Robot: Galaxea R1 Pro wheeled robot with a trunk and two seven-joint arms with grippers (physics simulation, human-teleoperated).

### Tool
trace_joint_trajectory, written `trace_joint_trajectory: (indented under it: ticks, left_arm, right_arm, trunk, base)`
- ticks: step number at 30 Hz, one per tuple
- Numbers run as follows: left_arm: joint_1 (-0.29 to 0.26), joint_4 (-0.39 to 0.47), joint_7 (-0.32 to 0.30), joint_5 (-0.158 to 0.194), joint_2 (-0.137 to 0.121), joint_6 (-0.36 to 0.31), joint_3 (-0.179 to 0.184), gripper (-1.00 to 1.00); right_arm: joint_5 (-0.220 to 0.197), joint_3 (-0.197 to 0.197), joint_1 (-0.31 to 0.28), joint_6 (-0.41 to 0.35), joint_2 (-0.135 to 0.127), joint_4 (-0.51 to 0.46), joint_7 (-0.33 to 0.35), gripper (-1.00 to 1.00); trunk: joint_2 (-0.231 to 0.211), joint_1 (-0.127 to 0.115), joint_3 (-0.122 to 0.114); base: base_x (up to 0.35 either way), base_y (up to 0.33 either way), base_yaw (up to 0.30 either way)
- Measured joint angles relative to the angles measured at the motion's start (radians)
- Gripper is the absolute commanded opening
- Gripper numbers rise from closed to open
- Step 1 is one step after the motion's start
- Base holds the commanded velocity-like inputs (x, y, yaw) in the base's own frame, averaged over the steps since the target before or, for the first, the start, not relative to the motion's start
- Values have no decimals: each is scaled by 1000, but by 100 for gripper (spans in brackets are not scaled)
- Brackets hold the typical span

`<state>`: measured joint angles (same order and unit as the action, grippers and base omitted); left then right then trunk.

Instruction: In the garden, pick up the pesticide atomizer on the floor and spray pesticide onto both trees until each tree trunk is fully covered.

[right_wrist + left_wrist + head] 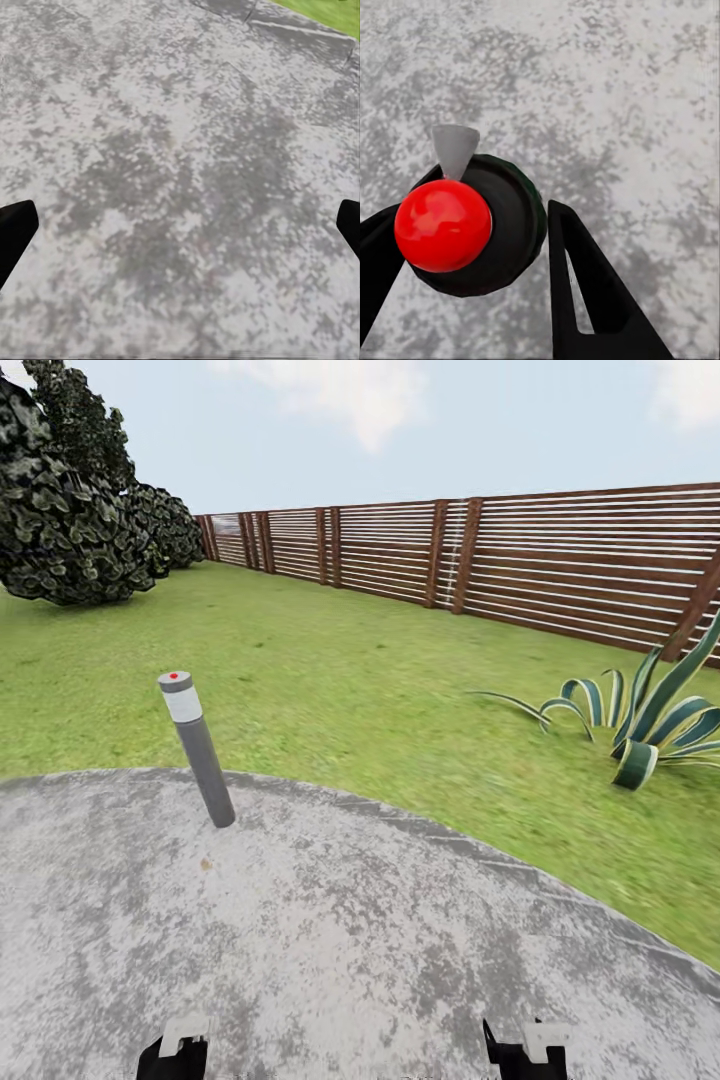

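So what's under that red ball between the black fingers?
The red ball sits atop a dark round body with a grey nozzle, above mottled grey paving. The body's lower part is hidden.

A round slab of mottled grey stone paving [380,940] takes up the near ground, its curved edge running from the left side away to the right. Just inside the far-left part of that edge stands a slim dark-grey bollard post [203,757] with a white band and a small red dot on its cap, leaning slightly. Beyond the edge lies a wide green grass lawn [330,660]. A striped green-and-cream agave plant [640,725] grows from the grass off the slab's right edge. Dark rounded bushes [70,510] sit on the lawn's far left.
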<state>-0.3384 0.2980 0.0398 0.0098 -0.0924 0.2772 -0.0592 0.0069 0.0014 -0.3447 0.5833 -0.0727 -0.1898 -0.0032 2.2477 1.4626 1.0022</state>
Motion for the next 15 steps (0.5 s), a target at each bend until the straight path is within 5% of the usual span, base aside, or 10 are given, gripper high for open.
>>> trace_joint_trajectory:
  ticks: [15]
  left_arm:
    - [-1,-1,0,1,0,0,-1,-100]
  right_arm:
    - [1,0,0,0,1,1,0,100]
  trunk:
    - [0,0,0]
  base:
    - [-231,-167,277]
